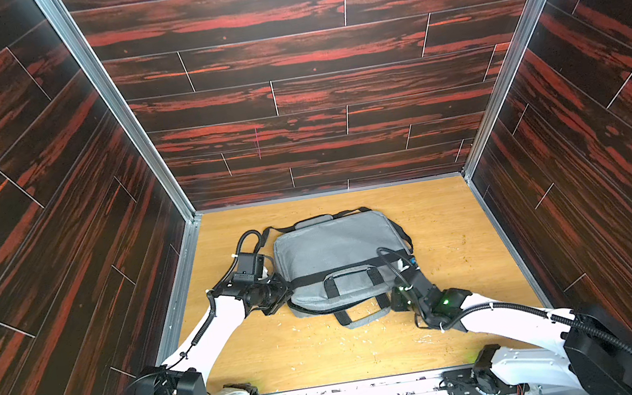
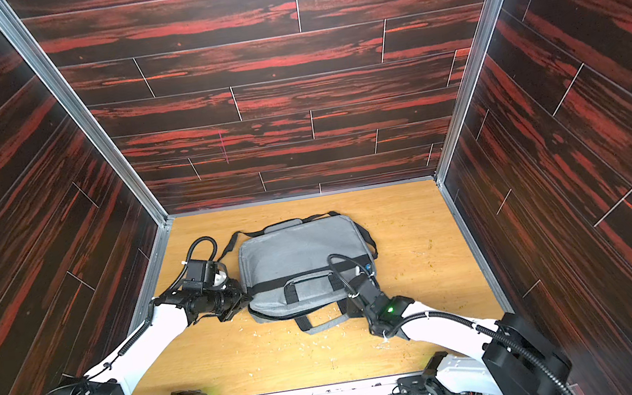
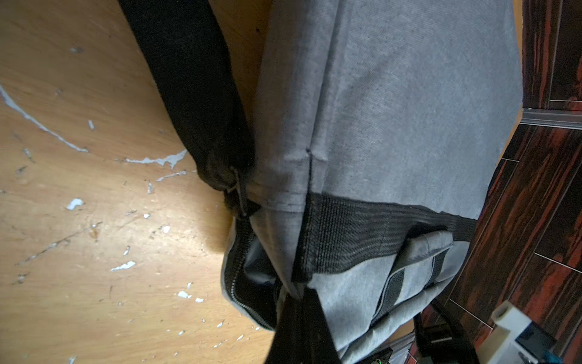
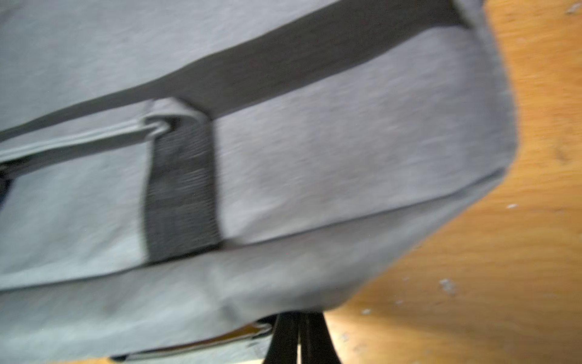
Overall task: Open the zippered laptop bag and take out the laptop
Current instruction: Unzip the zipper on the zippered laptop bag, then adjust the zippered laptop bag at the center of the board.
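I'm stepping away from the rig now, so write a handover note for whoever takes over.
Left gripper: shut, pinching fabric of the zippered laptop bag at its left end, beside the zipper, which gapes there.
Right gripper: shut at the bag's near right corner; what it holds is unclear.
The bag lies flat on the table. No laptop visible.
Done: zipper partly open at most.
To do: finish unzipping, pull out the laptop.
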{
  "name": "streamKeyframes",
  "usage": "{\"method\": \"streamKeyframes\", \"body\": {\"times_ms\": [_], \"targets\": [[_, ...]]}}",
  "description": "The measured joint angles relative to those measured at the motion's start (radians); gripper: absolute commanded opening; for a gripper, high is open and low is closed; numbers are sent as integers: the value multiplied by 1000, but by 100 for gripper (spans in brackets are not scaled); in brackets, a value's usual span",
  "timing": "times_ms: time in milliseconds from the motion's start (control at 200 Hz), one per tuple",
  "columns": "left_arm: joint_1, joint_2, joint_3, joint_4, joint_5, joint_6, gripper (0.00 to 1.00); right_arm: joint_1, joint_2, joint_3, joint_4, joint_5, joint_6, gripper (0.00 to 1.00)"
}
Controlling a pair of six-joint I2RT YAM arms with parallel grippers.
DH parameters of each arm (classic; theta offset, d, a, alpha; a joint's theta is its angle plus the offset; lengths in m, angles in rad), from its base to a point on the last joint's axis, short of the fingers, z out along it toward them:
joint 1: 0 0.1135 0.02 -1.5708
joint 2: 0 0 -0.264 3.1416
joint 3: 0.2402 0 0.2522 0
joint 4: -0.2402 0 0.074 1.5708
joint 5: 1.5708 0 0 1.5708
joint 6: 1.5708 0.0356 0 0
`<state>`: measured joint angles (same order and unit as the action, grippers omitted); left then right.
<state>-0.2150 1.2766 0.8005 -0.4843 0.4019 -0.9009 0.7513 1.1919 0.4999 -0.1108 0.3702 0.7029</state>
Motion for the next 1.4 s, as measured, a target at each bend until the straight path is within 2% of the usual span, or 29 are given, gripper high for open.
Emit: {"method": "streamKeyframes", "body": {"times_ms": [256, 431, 486, 566, 691, 842, 1007, 1082, 1162, 1253, 1403], "targets": [[7, 0, 0, -1, 1, 8, 0, -166, 1, -3, 2, -115, -114, 0], [8, 0, 0, -1, 2, 7, 0, -240, 29, -2, 26, -190, -179, 0], [8, 0, 0, -2, 2, 7, 0, -246, 40, 0, 28, -206, -192, 6], [11, 0, 0, -1, 1, 7, 0, -250, 53, 11, 27, -230, -209, 23], [16, 0, 0, -1, -2, 4, 0, -253, 50, 32, 14, -269, -200, 43], [19, 0, -1, 0, 0, -5, 0, -253, -43, 24, -40, -301, -174, 56], [19, 0, -2, 0, 0, -9, 0, -253, -209, 12, -95, -327, -94, 66], [19, 0, -2, 0, 1, -9, 0, -251, -279, -23, -78, -346, -8, 76], [19, 0, -2, 0, 1, -8, 0, -239, -326, -87, -23, -362, 109, 77], [19, 0, -2, 0, 2, -9, 0, -199, -303, -122, -2, -352, 227, 77], [19, 0, -6, 2, 2, -9, 0, -158, -156, -117, 86, -326, 373, 71]]}}
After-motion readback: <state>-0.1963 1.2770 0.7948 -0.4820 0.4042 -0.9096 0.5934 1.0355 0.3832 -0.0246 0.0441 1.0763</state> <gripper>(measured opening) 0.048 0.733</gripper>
